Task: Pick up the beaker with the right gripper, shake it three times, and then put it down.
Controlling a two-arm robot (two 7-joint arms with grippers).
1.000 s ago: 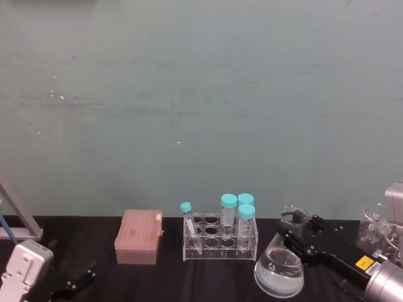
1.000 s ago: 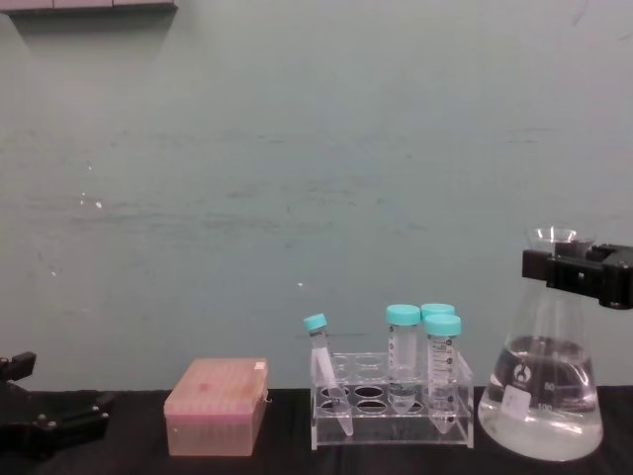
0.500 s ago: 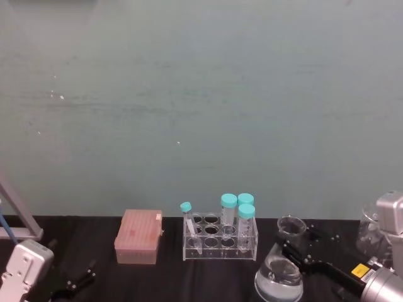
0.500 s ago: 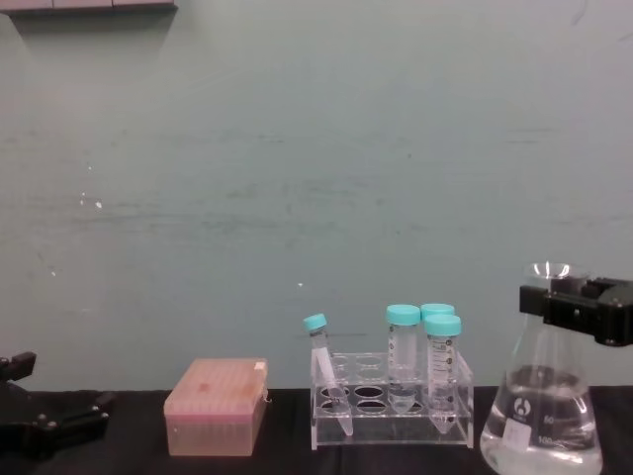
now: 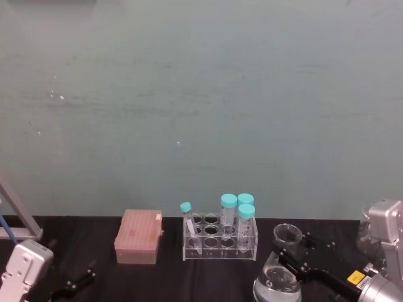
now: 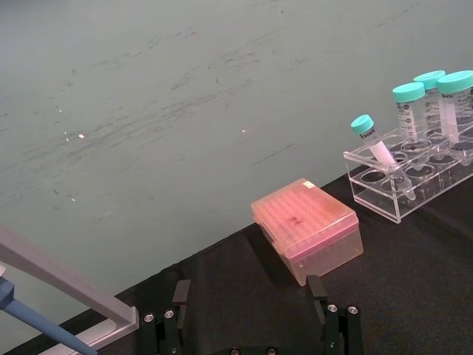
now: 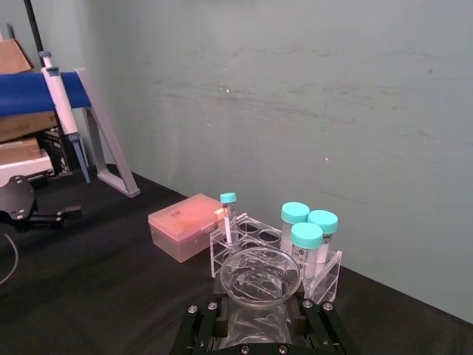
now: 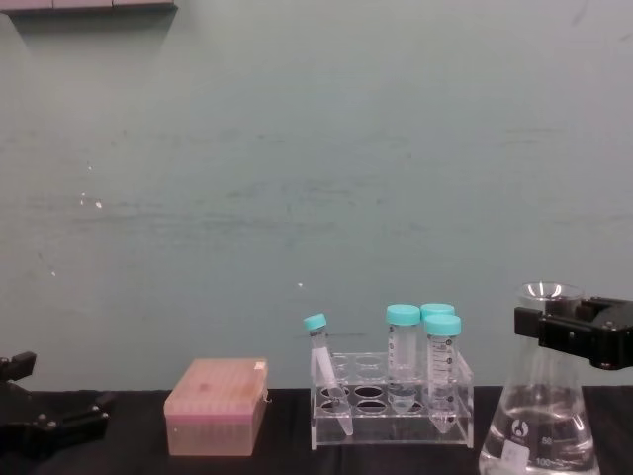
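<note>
Left gripper (image 6: 247, 325): parked low at the table's left edge, fingers spread apart with nothing between them.

Pink box (image 8: 217, 406): seen on the black table (image 8: 138, 435), between the left gripper and the rack.

Rack (image 8: 392, 401): a clear tube rack is set near mid-table, three capped tubes standing upright and one small tube leaning.

Beaker (image 8: 540, 416): pictured at the right of the rack, close beside it. Whether its base is touching the table cannot be told. Clear liquid is seen in the wide base.

Right gripper (image 8: 577, 332): clamped on the beaker's neck just under the flared rim, black jaws pressed in from both sides.

Orientation: the long axis is held close to vertical, mouth up and wide base down.

Step in hand: judged to be a shake or the set-down; which one cannot be settled.

Done well: the neck should be kept squeezed and the beaker upright so no liquid is thrown out, with travel kept away from the rack.
</note>
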